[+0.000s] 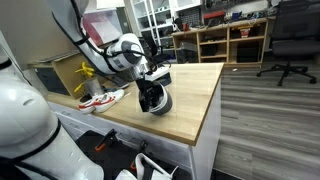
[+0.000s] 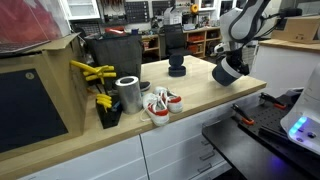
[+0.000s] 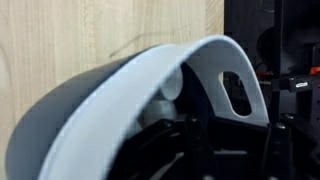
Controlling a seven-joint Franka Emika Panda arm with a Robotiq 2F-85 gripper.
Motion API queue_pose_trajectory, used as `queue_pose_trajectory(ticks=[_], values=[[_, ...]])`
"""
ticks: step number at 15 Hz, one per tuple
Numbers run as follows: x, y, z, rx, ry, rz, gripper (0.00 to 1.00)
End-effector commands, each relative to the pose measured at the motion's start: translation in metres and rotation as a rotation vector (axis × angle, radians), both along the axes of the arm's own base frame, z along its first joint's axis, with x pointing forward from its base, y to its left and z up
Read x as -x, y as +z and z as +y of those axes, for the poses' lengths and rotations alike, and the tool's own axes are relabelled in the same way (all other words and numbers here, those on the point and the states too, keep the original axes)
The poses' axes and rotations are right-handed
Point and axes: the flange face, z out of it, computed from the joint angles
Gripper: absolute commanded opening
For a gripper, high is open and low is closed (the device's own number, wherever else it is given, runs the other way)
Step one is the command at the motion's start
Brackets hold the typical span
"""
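Here's the bowl (image 1: 156, 101), dark on the outside with a pale rim, tipped steeply on its side out on the open stretch of the wooden counter (image 1: 195, 95). It sits toward the counter's far end in an exterior view (image 2: 224, 72), close to the edge. Whether its lower side touches the wood or hangs just clear, I can't tell.

The tool (image 1: 150, 87) is right on top of it, closed on the upper rim. With the bowl held at that tilt, the tool looks clamped on the rim. In the wrist view the pale rim sweeps across the whole picture in a broad arc (image 3: 150, 70), wood grain behind it, and the fingers are lost in the dark at the bottom.

Moving outward: a small black stand-like object (image 2: 177, 68) sits behind the bowl, well apart from it. Further along the counter lies a red-and-white pair of shoes (image 2: 160, 103), with a shiny metal can (image 2: 128, 93) just beside them. Then come some yellow-handled tools (image 2: 92, 72) and a black box (image 2: 110, 48). An office chair (image 1: 285, 40) and shelves (image 1: 225, 40) fill the room beyond.
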Motion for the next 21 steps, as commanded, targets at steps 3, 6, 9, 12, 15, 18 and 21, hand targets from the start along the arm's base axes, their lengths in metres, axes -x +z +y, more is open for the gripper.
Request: queue_pose_trajectory(ticks=[3, 6, 9, 12, 15, 18, 21], values=[[-0.013, -0.001, 0.002, -0.052, -0.047, -0.024, 0.00], [-0.018, 0.008, 0.004, -0.090, -0.089, -0.039, 0.00], [-0.025, 0.018, 0.005, -0.119, -0.118, -0.061, 0.00], [-0.032, 0.030, 0.005, -0.134, -0.146, -0.093, 0.00], [-0.040, 0.042, 0.002, -0.141, -0.159, -0.132, 0.00], [-0.045, 0.051, -0.001, -0.147, -0.171, -0.173, 0.00], [-0.048, 0.050, -0.005, -0.146, -0.177, -0.190, 0.00]])
